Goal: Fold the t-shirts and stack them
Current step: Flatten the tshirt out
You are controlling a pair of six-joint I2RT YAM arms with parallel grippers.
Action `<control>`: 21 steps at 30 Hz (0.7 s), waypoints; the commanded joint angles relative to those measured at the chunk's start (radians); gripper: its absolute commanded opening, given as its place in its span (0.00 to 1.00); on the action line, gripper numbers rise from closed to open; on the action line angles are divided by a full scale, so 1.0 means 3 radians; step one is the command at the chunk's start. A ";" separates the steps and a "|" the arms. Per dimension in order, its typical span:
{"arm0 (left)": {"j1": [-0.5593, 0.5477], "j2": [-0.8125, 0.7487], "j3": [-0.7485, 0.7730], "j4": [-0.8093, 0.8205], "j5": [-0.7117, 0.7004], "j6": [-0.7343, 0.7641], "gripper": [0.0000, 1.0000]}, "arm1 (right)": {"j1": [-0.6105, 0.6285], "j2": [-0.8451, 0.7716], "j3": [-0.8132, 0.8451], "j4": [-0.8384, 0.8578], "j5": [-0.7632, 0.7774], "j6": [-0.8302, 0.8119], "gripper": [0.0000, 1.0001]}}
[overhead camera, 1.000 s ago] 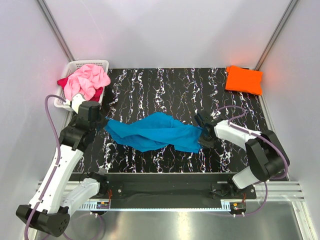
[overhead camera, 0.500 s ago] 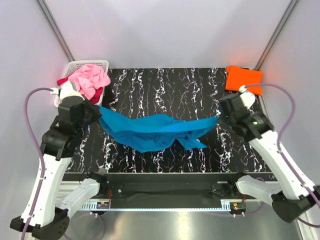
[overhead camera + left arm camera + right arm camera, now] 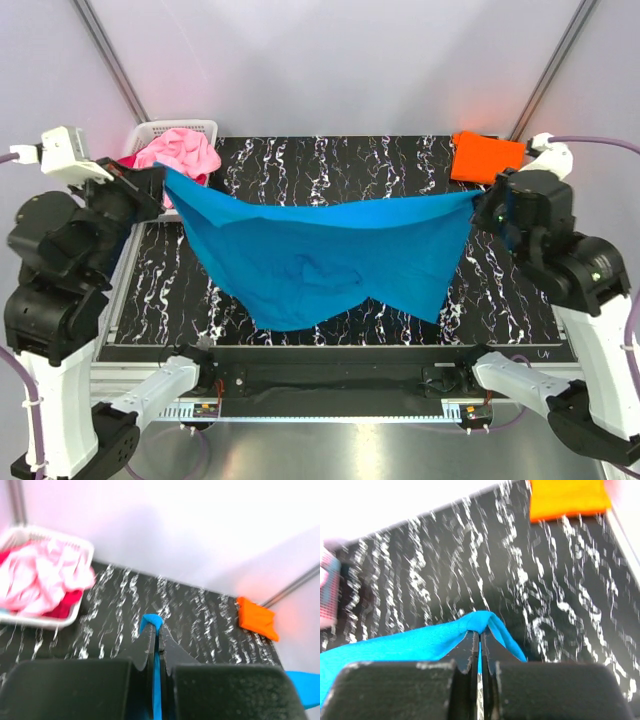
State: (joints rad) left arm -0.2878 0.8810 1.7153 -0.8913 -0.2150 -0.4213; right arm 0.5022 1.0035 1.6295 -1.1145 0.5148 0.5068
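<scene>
Left gripper (image 3: 155,187) is clamped tight on one corner of the turquoise t-shirt (image 3: 320,262), up off the tabletop (image 3: 330,165) at roughly 9 o'clock in our top view. On the left wrist cam we can see the two fingers (image 3: 142,650) pressed together, with a little loop of blue cloth poking out between them.

At about 10 o'clock sits the white basket (image 3: 190,125). The pink t-shirt (image 3: 180,152) is bunched on top, and a bit of the dark red t-shirt (image 3: 124,162) peeks out on its left side.

The turquoise one hangs stretched between both arms like a hammock. Its top edge is fairly taut and the lower part sags toward 6 o'clock. We can't tell if the bottom touches the tabletop.

Over at 3 o'clock the right gripper (image 3: 478,205) is pinched closed on the opposite corner. Same deal on its wrist cam, cloth folded over the fingertips.

The orange t-shirt (image 3: 487,157) lies folded flat in the far corner at about 1 o'clock, just behind the right gripper.
</scene>
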 commanded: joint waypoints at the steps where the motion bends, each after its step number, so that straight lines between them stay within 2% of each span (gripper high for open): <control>1: -0.0002 0.0131 0.0336 0.0307 0.0322 0.0295 0.00 | 0.0013 -0.0093 0.0300 0.0233 0.0109 -0.0400 0.00; 5: -0.0007 0.0254 0.0597 0.0389 0.0547 0.0397 0.00 | 0.0013 -0.0118 0.0545 0.0381 0.0104 -0.0640 0.00; 13: -0.0002 0.0509 0.1139 0.0455 0.0451 0.0515 0.00 | 0.0018 -0.0021 0.0949 0.0631 0.0063 -0.1014 0.00; 18: -0.0007 0.0724 0.1099 0.0430 0.0103 0.0464 0.00 | 0.0018 0.0137 0.1001 0.0795 0.0150 -0.1234 0.00; 21: -0.0007 0.0862 0.1002 0.0237 -0.0198 0.0362 0.00 | 0.0018 0.0229 0.0945 0.0816 0.0242 -0.1260 0.00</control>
State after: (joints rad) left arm -0.2886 1.0840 2.0377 -0.8143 -0.1688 -0.3000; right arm 0.5022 1.0286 1.9129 -0.9310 0.5365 0.1848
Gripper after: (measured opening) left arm 0.023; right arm 0.012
